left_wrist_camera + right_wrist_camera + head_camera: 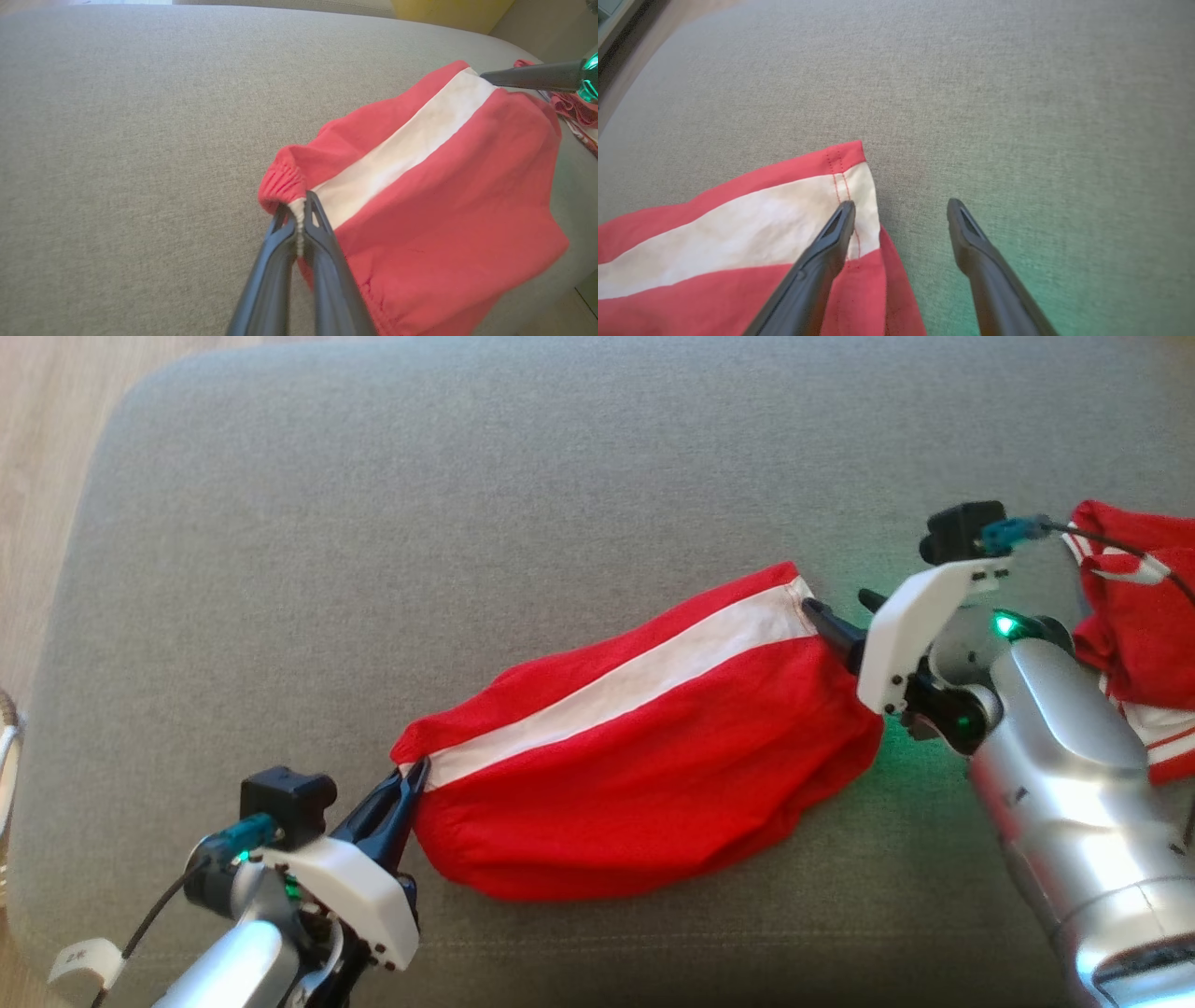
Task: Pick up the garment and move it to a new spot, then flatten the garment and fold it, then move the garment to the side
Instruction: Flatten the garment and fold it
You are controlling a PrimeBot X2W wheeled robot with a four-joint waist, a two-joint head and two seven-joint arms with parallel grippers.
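Left gripper (413,777) (299,212): fingers pressed together, pinching the gathered elastic edge of the garment (644,775) (444,186) (714,242) where its white stripe ends. Garment is red, lying partly bunched on the grey cushion (467,523) (117,140) (1017,93), with the stripe running diagonally between the two grippers.

Right gripper (836,602) (901,205): fingers spread wide, gripping nothing. One finger overlaps the stitched hem corner at the stripe's far end; the other is over bare cushion. Contact with the cloth: cannot tell.

Surroundings: second red-and-white cloth (1139,616) (574,105) heaped at the cushion's right edge, partly hidden behind the right forearm and wrist, which sit between it and the garment. Wood floor (47,429) beyond the cushion's left edge. Yellow object (448,11) behind the cushion in the left wrist view, unidentified.
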